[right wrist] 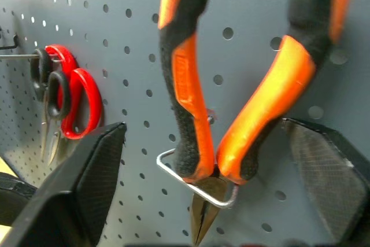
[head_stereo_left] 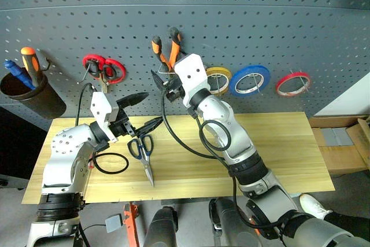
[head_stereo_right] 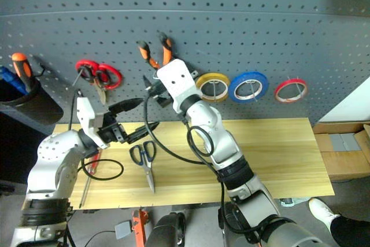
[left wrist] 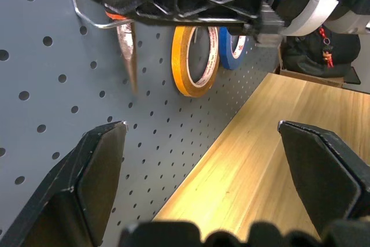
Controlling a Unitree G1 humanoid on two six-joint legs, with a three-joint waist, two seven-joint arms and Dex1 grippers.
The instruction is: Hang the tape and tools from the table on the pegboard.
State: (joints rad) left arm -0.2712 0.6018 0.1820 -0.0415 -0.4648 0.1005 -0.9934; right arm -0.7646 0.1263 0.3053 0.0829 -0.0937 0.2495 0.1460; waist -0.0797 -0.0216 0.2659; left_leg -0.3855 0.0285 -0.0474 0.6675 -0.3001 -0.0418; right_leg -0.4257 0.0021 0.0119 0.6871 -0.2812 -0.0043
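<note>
Pliers and red tape are hanging on the pegboard; blue scissors are still waiting on the table.

Going from left to right: the red-handled scissors point(head_stereo_left: 103, 69) are hanging on the grey pegboard point(head_stereo_left: 231, 21), not part of the job; below them the left gripper point(head_stereo_left: 140, 112) is hovering over the wooden table point(head_stereo_left: 277, 148) with its fingers spread wide and empty, just above the blue-handled scissors point(head_stereo_left: 142, 151), which are lying flat on the planks and look like the next pick. The orange-and-black pliers point(right wrist: 231, 85) are sitting in a wire hook point(right wrist: 196, 186), and the right gripper point(head_stereo_left: 163, 84) is standing open around them, its fingers apart from the handles, so that hang looks finished. Further right the yellow roll point(head_stereo_left: 218, 79) and blue roll point(head_stereo_left: 250, 80) are hanging, then the thin red tape point(head_stereo_left: 292, 83), already on its hook. The red-handled screwdriver is lying on the table beside the left arm.
</note>
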